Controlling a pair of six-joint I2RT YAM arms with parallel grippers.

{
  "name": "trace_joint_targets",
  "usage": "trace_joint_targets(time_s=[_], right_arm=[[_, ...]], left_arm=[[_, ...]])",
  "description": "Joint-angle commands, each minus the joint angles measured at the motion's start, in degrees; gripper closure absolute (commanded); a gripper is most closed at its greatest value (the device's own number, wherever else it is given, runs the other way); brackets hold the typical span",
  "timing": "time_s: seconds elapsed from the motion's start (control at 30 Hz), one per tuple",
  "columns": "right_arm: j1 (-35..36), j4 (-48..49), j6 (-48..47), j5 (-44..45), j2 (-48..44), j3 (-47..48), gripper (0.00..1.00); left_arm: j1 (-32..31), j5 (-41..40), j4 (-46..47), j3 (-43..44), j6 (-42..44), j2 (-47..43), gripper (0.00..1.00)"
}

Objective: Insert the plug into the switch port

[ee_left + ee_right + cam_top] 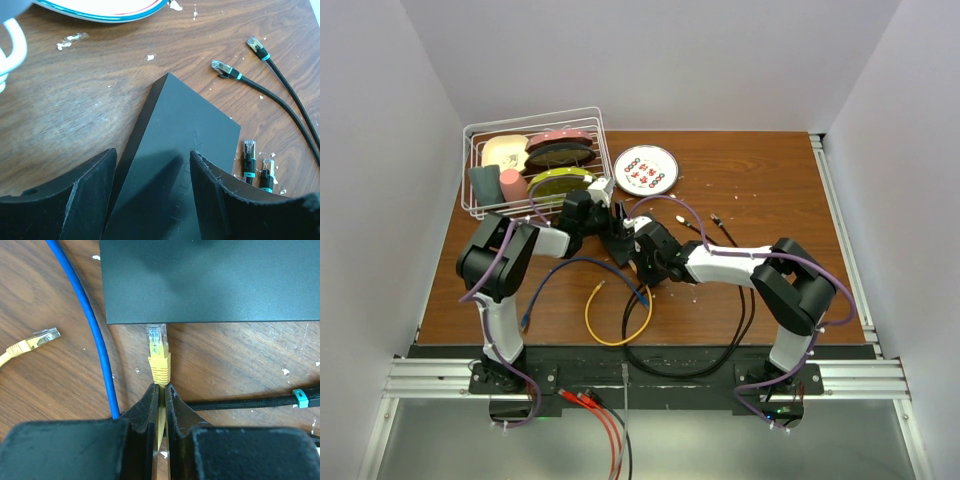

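The flat matte black switch box (185, 135) lies on the wooden table, and its near narrow edge shows in the right wrist view (210, 285). The ports on that edge are hidden from above. My right gripper (161, 386) is shut on the yellow cable just behind the yellow plug (158, 352). The plug's clear tip points at the box edge and sits right at it. My left gripper (152, 155) is open and sits low over the box. One finger (85, 195) is beside the box's left edge and the other (225, 200) is over its top. In the top view the two grippers (610, 222) (640, 255) meet at mid-table.
A blue cable (95, 340) and the yellow cable's other plug (42, 337) lie left of the held plug. Black cables with teal-banded plugs (222, 68) lie right of the box. A patterned plate (646, 169) and a white wire basket (535, 160) stand behind.
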Motion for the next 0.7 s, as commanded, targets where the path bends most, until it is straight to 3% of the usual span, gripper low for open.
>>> trace_joint_targets(time_s=[0.0, 0.23, 0.67], right_arm=[[1.2, -4.83, -1.14, -3.1, -0.21, -2.23, 1.0], [1.37, -5.71, -1.05, -2.05, -1.18, -3.2, 1.0], [1.46, -9.74, 0.79, 2.07, 2.15, 3.72, 1.0]], left_arm=[[0.95, -4.32, -8.71, -2.03, 0.89, -0.5, 0.34], [1.21, -8.98, -9.68, -3.87, 2.03, -4.0, 0.36], [1.21, -6.25, -9.15, -3.87, 3.52, -3.31, 0.43]])
